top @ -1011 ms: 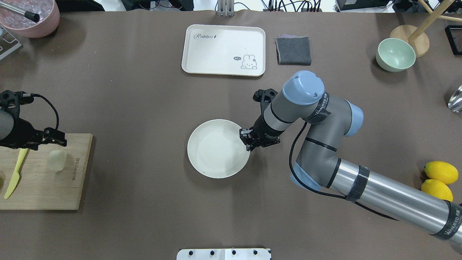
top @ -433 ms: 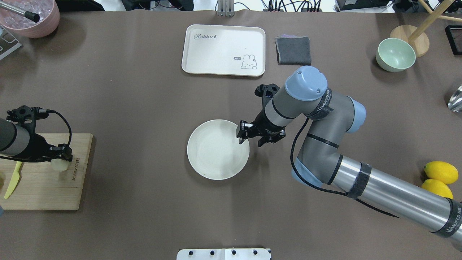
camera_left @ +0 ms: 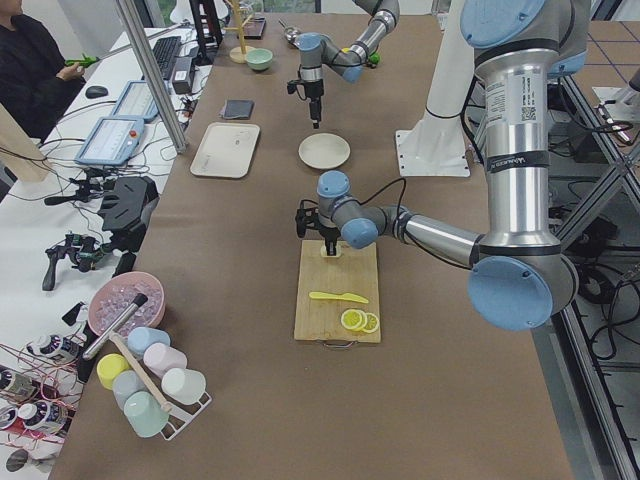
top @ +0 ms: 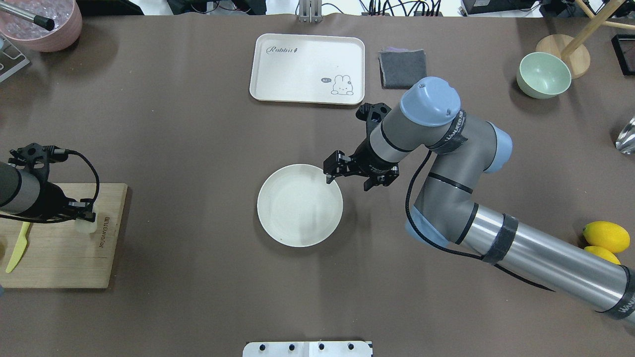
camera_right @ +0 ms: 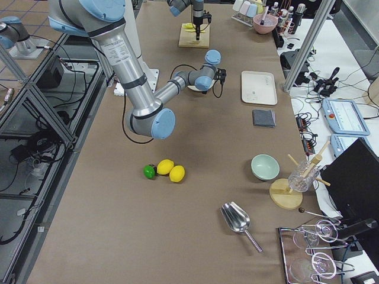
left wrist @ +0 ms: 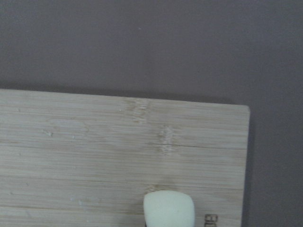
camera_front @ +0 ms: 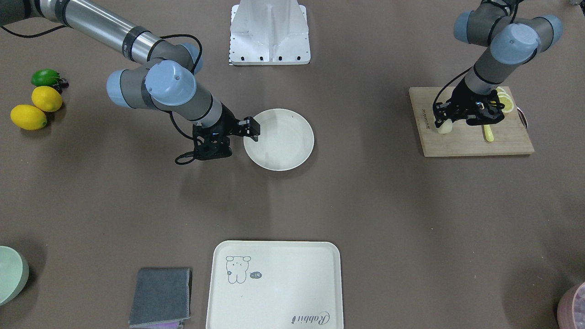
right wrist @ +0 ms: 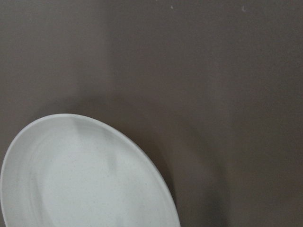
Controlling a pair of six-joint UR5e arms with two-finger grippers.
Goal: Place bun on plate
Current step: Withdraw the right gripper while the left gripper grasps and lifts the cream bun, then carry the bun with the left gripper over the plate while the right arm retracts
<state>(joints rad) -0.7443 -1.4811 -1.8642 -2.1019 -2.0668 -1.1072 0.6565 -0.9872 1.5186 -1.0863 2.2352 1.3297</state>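
Observation:
The bun (top: 86, 227) is a small cream block on the right end of the wooden cutting board (top: 59, 253), also seen in the front view (camera_front: 443, 128) and low in the left wrist view (left wrist: 169, 209). My left gripper (top: 84, 217) sits down over it, fingers pressed to its sides, the bun resting on the board. The round cream plate (top: 297, 208) lies at the table's centre (camera_front: 279, 141) and fills the lower left of the right wrist view (right wrist: 71, 179). My right gripper (top: 348, 179) hovers open and empty just off the plate's far right rim.
A yellow knife (top: 17, 245) and lemon slices (camera_front: 505, 100) share the board. Behind the plate are the rabbit tray (top: 307, 68) and a grey cloth (top: 403, 68). A green bowl (top: 543, 74) and lemons (top: 605, 237) sit at the right, a pink bowl (top: 39, 25) at far left.
My left gripper moved from behind the bun down onto it and narrowed around it. My right gripper let go of the plate's rim, opened and drew back and away.

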